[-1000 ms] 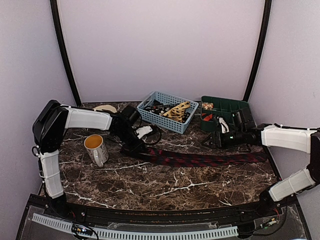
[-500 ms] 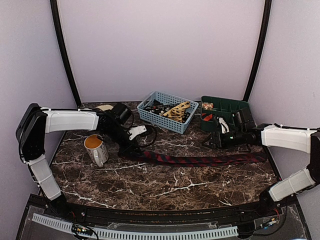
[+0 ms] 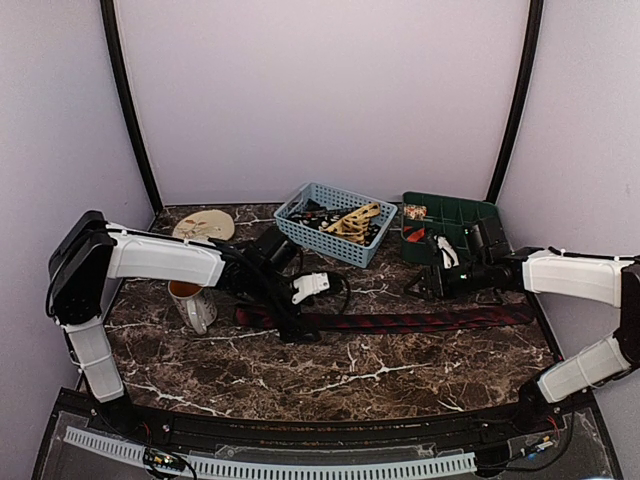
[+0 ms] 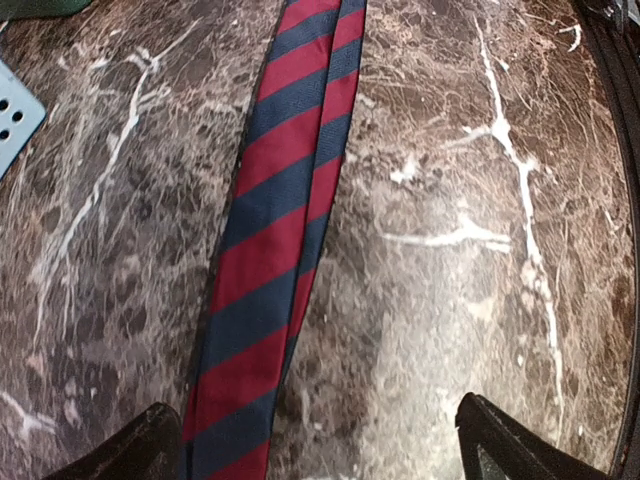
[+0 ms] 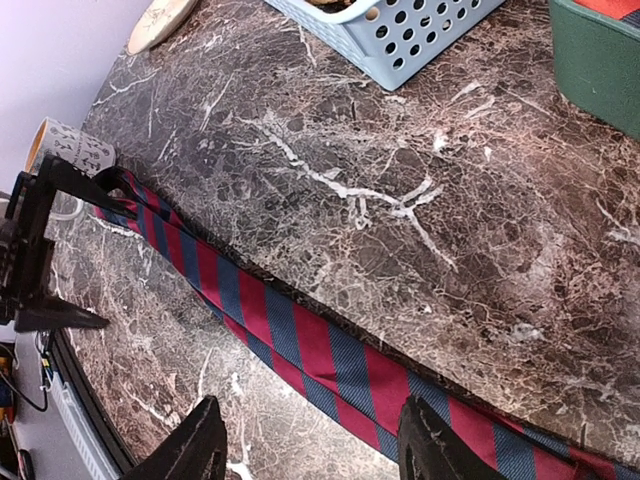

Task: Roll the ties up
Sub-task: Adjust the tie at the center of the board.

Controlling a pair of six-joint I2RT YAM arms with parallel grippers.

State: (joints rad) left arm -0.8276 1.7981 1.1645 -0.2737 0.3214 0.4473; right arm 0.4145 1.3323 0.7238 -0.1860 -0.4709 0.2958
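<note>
Left tool just released, fingers wide apart over flat striped tie; right tool apart; rolling not begun.

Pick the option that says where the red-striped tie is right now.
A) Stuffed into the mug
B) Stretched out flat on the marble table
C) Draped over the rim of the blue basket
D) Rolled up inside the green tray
B: the striped tie lies unrolled as one long flat strip directly on the marble table, as both wrist views also show.
</note>
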